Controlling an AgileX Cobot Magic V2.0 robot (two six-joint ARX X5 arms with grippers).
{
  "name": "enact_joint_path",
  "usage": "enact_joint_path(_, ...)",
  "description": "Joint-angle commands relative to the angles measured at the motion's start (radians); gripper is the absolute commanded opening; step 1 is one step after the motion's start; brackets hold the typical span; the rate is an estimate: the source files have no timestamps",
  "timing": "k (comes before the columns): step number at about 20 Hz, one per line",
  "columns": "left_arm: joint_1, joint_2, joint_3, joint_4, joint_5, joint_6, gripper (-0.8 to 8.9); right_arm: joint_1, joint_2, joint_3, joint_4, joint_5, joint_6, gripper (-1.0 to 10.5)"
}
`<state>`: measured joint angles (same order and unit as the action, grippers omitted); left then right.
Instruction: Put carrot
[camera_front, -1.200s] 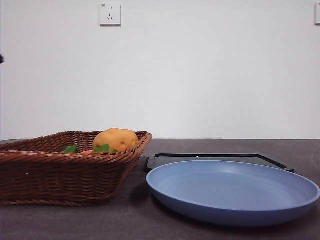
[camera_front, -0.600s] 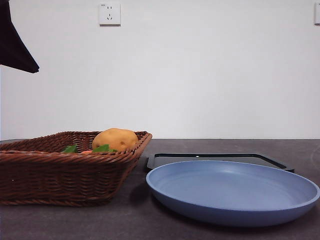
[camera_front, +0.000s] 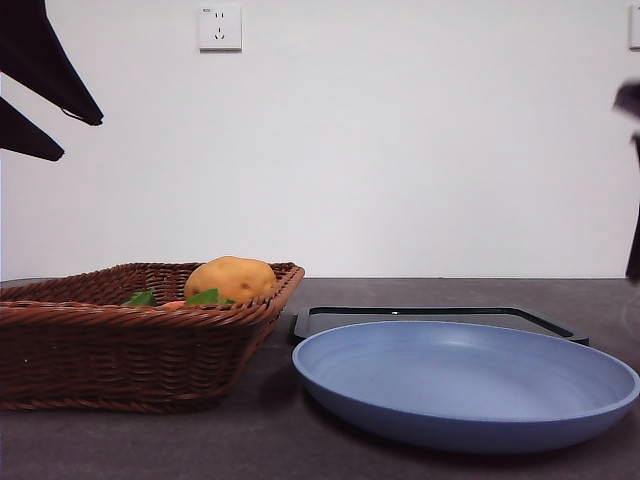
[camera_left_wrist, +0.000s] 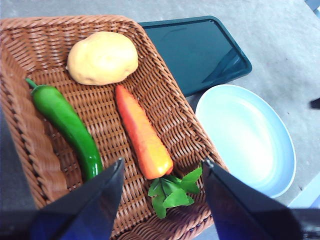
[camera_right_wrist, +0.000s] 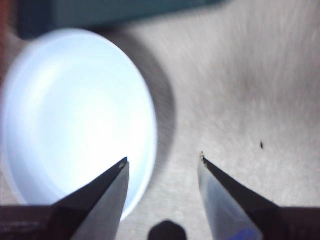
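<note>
both arms newly entered, jaws spread wide and empty: left gripper (camera_left_wrist: 162, 167) above basket (camera_left_wrist: 165, 107) holding carrot (camera_left_wrist: 143, 132), potato (camera_left_wrist: 102, 57).

Both the left gripper (camera_left_wrist: 162, 167) and the right gripper (camera_right_wrist: 162, 160) carry two flat, black, wedge-shaped jaws tapering to sharp tips, with a faint bluish sheen on their faces and a small rounded black nub between the right pair.
</note>
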<state>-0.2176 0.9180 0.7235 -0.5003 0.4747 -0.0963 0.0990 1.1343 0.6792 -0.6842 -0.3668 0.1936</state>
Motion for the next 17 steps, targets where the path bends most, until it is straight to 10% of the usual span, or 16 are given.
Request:
enact_joint_path(1, -0.006, 0.004, 0.016, 0.012, 0.001, 0.011, 2.76, 0.016, 0.087, 0.014, 0.027, -0.002, -0.008, 2.5)
enact_joint_path(17, -0.006, 0.004, 0.016, 0.013, 0.001, 0.01, 2.76, 0.126, 0.293, 0.014, 0.187, 0.0, 0.061, 0.1)
